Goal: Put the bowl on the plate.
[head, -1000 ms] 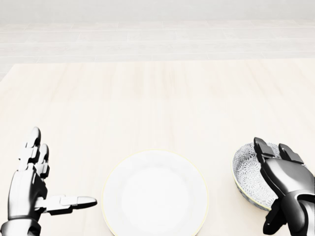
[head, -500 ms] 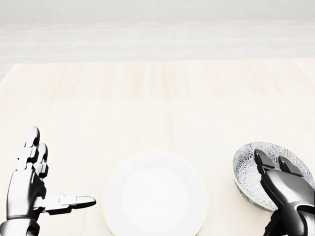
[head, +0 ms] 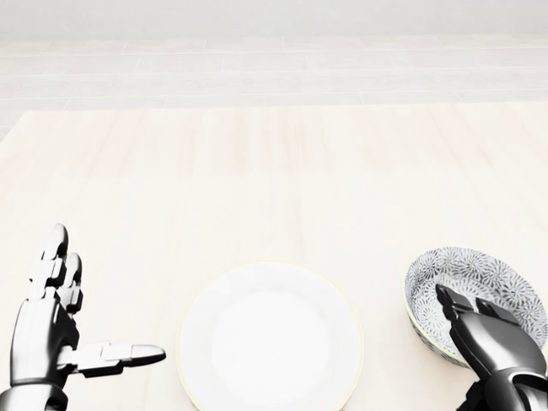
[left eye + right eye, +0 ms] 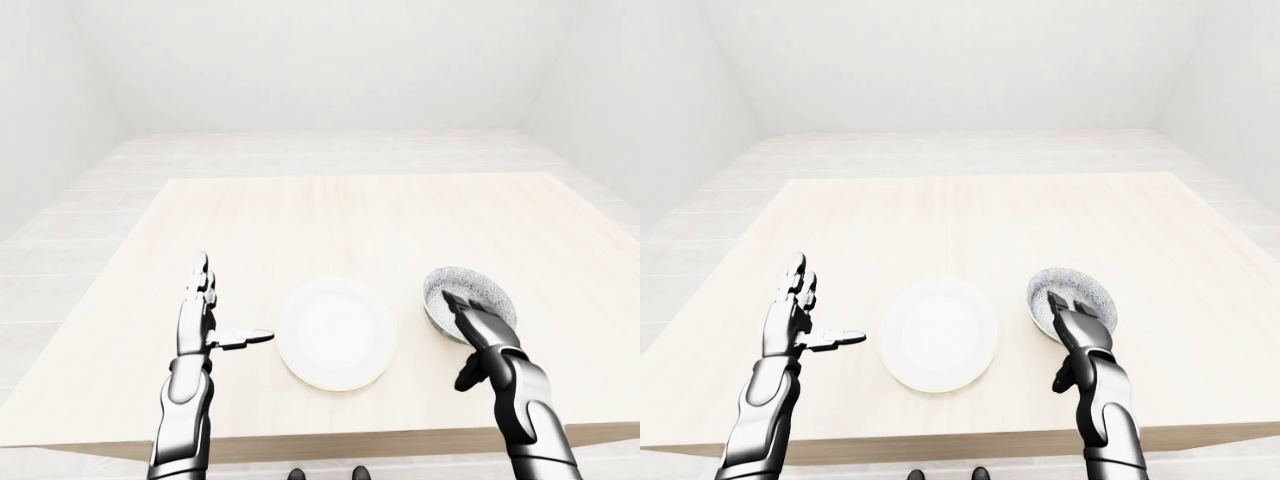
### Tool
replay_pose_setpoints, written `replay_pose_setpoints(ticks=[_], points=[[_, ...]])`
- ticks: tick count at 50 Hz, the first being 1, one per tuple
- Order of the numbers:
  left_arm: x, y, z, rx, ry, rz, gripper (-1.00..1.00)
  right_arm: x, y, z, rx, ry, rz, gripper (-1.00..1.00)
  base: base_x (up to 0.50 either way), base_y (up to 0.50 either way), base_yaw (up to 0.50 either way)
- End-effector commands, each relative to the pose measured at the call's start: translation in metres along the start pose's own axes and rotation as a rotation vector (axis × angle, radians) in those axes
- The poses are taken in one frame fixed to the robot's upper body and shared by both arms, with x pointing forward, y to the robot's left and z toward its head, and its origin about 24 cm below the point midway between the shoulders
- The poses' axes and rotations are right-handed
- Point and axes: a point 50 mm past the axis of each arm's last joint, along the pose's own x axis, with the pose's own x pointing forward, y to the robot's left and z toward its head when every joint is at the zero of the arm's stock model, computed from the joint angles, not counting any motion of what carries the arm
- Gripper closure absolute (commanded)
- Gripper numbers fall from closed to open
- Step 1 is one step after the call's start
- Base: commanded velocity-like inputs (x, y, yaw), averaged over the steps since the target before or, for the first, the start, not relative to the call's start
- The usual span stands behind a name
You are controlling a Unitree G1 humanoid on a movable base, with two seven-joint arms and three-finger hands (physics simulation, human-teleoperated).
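Note:
A plain white plate lies flat on the light wooden table, at the bottom middle of the head view. To its right stands a bowl with a grey flower pattern, upright and apart from the plate. My right hand is open; its stretched fingers lie over the bowl's lower rim, and the thumb hangs below and outside the bowl. Nothing is gripped. My left hand stands open to the left of the plate, palm inward and thumb pointing at the plate without touching it.
The table's near edge runs just below both forearms in the left-eye view. Bare wood stretches above the plate and bowl to the far edge. Pale tiled floor and white walls surround the table.
My right hand has slid down toward the bottom of the head view, uncovering more of the bowl's inside. The bowl and plate have stayed put. The left hand sank slightly.

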Motion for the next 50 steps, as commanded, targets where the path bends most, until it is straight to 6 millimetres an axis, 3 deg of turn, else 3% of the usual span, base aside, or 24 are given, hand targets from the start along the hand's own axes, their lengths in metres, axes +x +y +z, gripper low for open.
replay_pose_setpoints(ticks=[1, 7, 12, 19, 33, 34, 38, 47, 50], points=[[-0.001, 0.001, -0.002, 0.0, 0.009, 0.001, -1.0, -0.002, 0.004, -0.001, 0.006, 0.0, 0.011, -0.79, 0.0, 0.0, 0.0], [0.0, 0.0, -0.001, 0.0, 0.005, 0.002, -1.0, -0.002, 0.004, 0.0, 0.004, -0.002, 0.018, -0.58, 0.0, 0.0, 0.0], [0.0, 0.0, -0.002, 0.0, 0.007, 0.002, -1.0, -0.004, 0.004, 0.0, -0.005, -0.003, 0.03, -0.22, 0.0, 0.0, 0.0], [-0.001, 0.001, -0.002, 0.0, 0.007, 0.003, -1.0, -0.004, 0.003, 0.001, -0.005, -0.004, 0.03, 0.04, 0.0, 0.0, 0.0], [-0.001, 0.001, 0.001, -0.004, -0.004, 0.002, -1.0, -0.006, -0.001, 0.002, -0.011, -0.006, 0.022, 0.25, 0.0, 0.0, 0.0], [-0.001, 0.0, 0.002, -0.006, -0.006, 0.001, -1.0, -0.007, -0.005, 0.003, -0.026, -0.008, 0.021, 0.38, 0.0, 0.0, 0.0], [-0.001, 0.0, 0.001, -0.006, -0.004, 0.002, -1.0, -0.006, -0.005, 0.003, -0.023, -0.005, 0.014, 0.55, 0.0, 0.0, 0.0], [0.0, 0.002, 0.003, -0.003, -0.006, 0.005, -1.0, -0.005, -0.015, 0.006, -0.03, -0.015, -0.056, 0.61, 0.0, 0.0, 0.0], [0.001, 0.001, 0.003, -0.004, -0.007, 0.003, -1.0, -0.006, -0.022, 0.007, -0.042, -0.019, -0.089, 0.76, 0.0, 0.0, 0.0]])
